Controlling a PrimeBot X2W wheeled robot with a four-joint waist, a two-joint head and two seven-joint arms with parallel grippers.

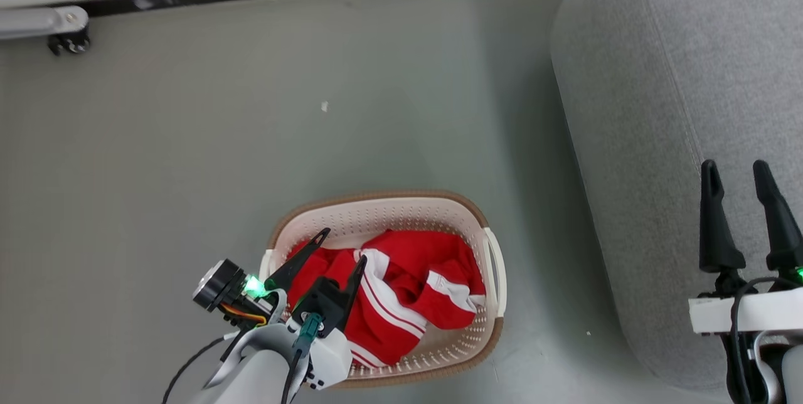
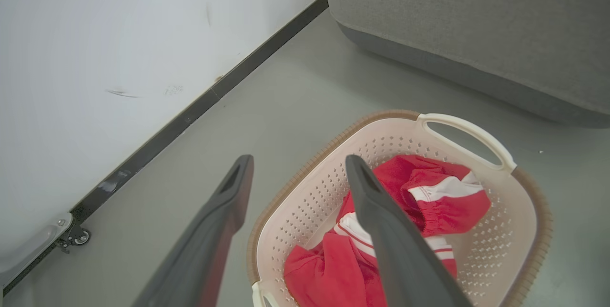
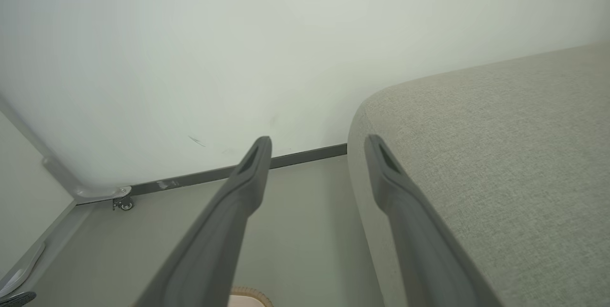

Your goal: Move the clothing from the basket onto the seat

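Left gripper [image 1: 344, 246] above basket [image 1: 376, 194], jaws apart

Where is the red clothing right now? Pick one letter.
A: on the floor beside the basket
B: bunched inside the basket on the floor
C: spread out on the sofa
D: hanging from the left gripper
B: the red clothing lies bunched inside the basket, which stands on the floor beside the sofa; the left gripper is open over the basket, holding nothing.
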